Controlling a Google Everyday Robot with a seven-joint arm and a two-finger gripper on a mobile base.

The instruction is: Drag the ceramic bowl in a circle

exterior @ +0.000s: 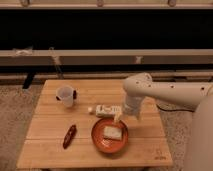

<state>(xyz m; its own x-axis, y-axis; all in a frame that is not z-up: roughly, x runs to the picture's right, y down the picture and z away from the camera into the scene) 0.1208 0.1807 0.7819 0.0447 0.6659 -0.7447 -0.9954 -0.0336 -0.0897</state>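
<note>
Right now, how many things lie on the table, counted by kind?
Ceramic bowl: 1
Plastic cup: 1
Pale block inside the bowl: 1
Long red item: 1
White packet: 1
Small white cube: 1
Total: 6
The tool hangs at the bowl's far rim.

Likely a robot test lab: a slatted wooden table [50, 135] on speckled carpet [15, 110] before a dark wall [100, 30] with pale rails [100, 56], a white arm [165, 92] holding its gripper [118, 117] over the far rim of the bowl [97, 140].

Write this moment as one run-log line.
hand: at far rim of ceramic bowl | bowl: on wooden table, holds pale block
</note>
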